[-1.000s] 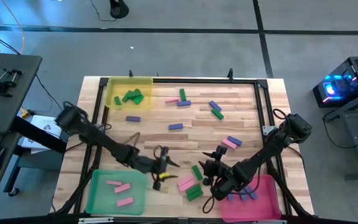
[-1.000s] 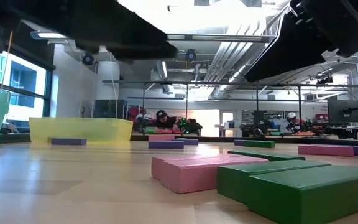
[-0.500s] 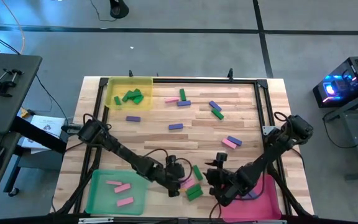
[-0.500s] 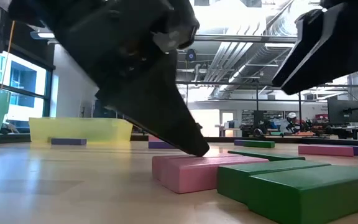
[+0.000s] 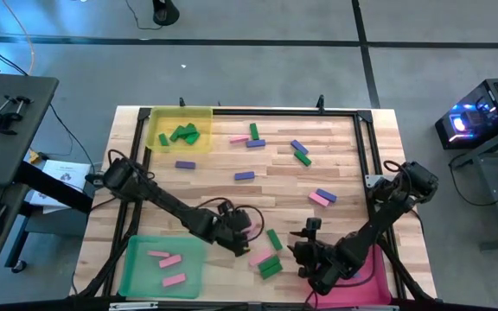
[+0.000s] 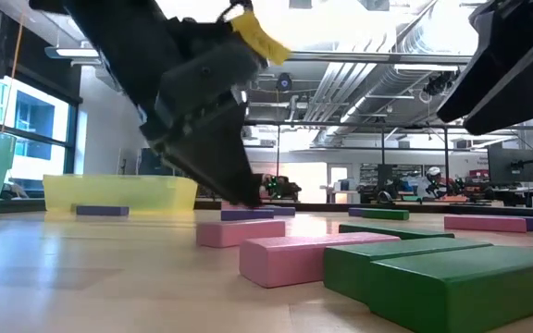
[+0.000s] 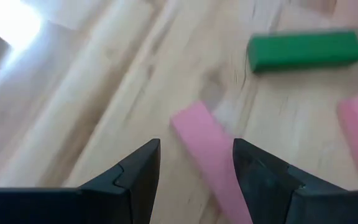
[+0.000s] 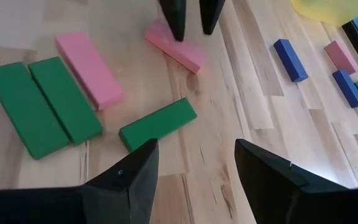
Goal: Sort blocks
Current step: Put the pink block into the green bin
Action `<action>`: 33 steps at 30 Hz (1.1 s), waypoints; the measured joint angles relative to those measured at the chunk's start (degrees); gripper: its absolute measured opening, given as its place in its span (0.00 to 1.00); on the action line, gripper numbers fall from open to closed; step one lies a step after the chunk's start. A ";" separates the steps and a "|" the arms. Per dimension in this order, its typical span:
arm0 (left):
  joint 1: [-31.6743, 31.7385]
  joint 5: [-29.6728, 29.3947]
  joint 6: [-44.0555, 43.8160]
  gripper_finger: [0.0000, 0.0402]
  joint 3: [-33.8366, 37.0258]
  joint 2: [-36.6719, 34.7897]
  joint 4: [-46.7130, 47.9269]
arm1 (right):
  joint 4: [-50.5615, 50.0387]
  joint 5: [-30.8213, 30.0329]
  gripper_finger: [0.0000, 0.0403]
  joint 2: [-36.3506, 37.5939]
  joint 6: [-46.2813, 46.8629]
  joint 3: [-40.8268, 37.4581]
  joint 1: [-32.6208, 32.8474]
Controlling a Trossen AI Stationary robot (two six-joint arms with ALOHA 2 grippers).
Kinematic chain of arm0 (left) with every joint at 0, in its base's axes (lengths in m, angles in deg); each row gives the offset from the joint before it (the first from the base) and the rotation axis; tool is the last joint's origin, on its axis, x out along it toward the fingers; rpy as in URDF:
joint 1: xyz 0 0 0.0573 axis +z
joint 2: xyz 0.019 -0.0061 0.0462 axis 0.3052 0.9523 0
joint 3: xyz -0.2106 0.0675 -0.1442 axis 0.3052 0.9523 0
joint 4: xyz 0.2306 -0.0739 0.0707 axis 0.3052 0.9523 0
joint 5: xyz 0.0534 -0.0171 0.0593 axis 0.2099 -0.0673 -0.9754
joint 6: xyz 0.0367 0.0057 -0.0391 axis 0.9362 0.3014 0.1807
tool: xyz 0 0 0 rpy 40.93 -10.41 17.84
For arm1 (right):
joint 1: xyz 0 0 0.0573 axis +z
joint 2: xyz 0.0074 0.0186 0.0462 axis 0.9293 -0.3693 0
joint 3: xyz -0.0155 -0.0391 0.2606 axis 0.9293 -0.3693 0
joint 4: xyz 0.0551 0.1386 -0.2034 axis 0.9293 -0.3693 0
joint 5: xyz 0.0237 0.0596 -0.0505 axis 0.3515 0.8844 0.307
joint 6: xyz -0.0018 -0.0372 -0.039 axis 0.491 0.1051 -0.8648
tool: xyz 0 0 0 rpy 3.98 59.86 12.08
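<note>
On the bench [image 5: 335, 147], toward its near edge, your left gripper [image 8: 188, 22] stands over a pink block [image 8: 174, 47], jaws apart, tips astride one end of it. Just right lie another pink block [image 8: 89, 61] and three green blocks [image 8: 45, 106]. Your right gripper [image 8: 194, 168] hovers beside them, jaws apart and empty.

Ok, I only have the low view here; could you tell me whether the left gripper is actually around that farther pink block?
Observer: Yes; the left gripper, open, straddles the pink block without clamping it.
Operator: Is the right gripper carrying anything?
Observer: No, the right gripper is open and empty above the table.
Operator: What is in the green tray?
Observer: Three pink blocks lie in the green tray.
</note>
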 joint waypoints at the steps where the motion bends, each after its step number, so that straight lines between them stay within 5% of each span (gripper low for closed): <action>1: -0.33 -1.34 -0.81 0.47 0.00 -0.42 0.17 | -0.02 0.02 0.49 0.00 0.09 0.00 -0.02; 14: -1.10 -2.64 -12.61 0.45 -0.13 5.15 -2.30 | -0.41 -0.11 0.49 0.00 1.79 0.00 -0.02; 20: -1.33 -1.44 -12.85 0.22 -0.18 4.38 0.99 | -0.43 -0.09 0.49 0.00 1.79 0.00 -0.02; 27: -5.47 -1.64 -12.92 0.17 0.04 -3.31 10.97 | -0.39 -0.23 0.49 0.00 1.66 0.00 -0.02; 33: -15.24 -2.27 -9.86 0.17 -0.06 -12.90 13.83 | -0.38 -1.69 0.49 0.00 1.62 -0.02 -0.02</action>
